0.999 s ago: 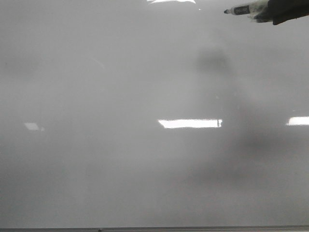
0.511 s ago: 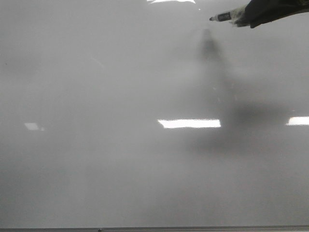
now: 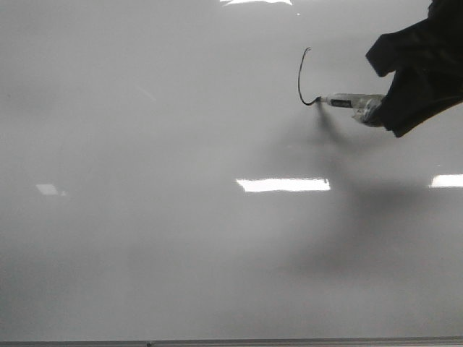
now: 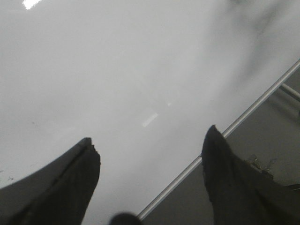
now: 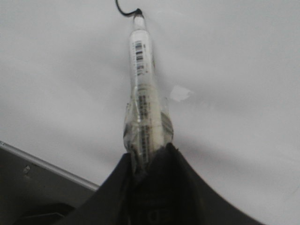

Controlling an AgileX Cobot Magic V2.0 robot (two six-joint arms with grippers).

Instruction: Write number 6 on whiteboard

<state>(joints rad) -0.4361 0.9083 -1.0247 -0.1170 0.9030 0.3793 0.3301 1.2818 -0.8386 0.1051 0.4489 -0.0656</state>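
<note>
Right hand [image 5: 149,161]: its two dark fingers are pressed together on the body of the marker [image 5: 142,89], which sticks out forward from between them (a clear wrapping covers the part nearest to the fingers). In the front view this hand [image 3: 387,108] is a dark shape far to the right side of the board.

Marker: the white barrel with a barcode label points away from the right hand, and its tip touches the board surface. In the front view the marker [image 3: 351,100] lies almost level, tip toward the left.

Number 6 [image 3: 302,78]: only a thin black curved stroke, open to the right, which ends in a small hook just at the marker tip. In the right wrist view only the hooked end [image 5: 125,9] shows, just beyond the tip.

Left hand [image 4: 150,185]: its two dark fingers stand wide apart, with nothing between them, over the board near its frame edge.

Whiteboard [image 3: 181,246]: glossy pale grey, it lies under both hands and carries bright rectangular light reflections; a thin dark frame runs along its edge.
</note>
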